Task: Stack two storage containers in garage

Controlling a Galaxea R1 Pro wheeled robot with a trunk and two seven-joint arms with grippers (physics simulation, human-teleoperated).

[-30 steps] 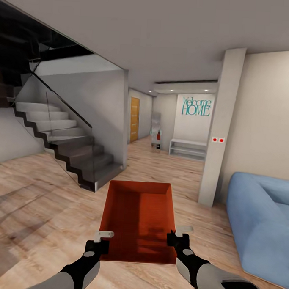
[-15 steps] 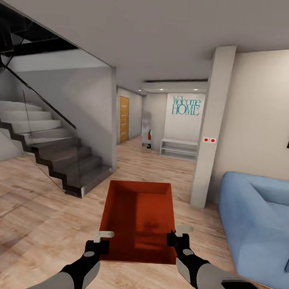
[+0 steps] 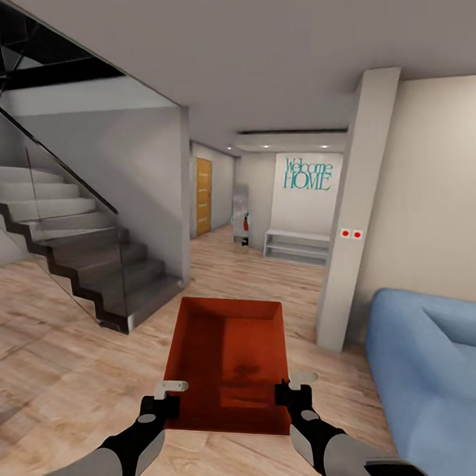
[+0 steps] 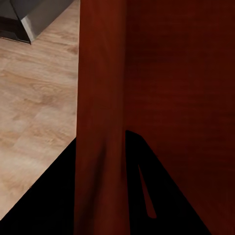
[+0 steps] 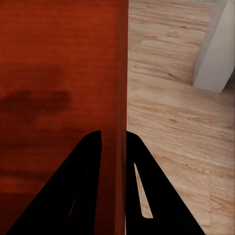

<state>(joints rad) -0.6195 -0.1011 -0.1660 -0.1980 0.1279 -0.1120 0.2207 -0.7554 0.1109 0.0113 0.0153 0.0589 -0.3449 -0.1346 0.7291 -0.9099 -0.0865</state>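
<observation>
One red-orange open-top storage container hangs in front of me above the light wood planks of the living room. My left gripper is shut on its left wall near the close corner, and my right gripper is shut on its right wall. The left wrist view shows the container wall pinched between the left gripper's black fingers. The right wrist view shows the wall held the same way by the right gripper. The container is empty. The garage and its floor are out of view.
A dark staircase with a glass rail rises at the left. A white pillar and a blue sofa stand at the right. Between them a wood-floored hallway runs ahead to a wooden door, a white bench and a "Welcome HOME" sign.
The whole view has swung right and moved a little forward: the staircase slid left and the pillar grew nearer. The container stays fixed in both grippers.
</observation>
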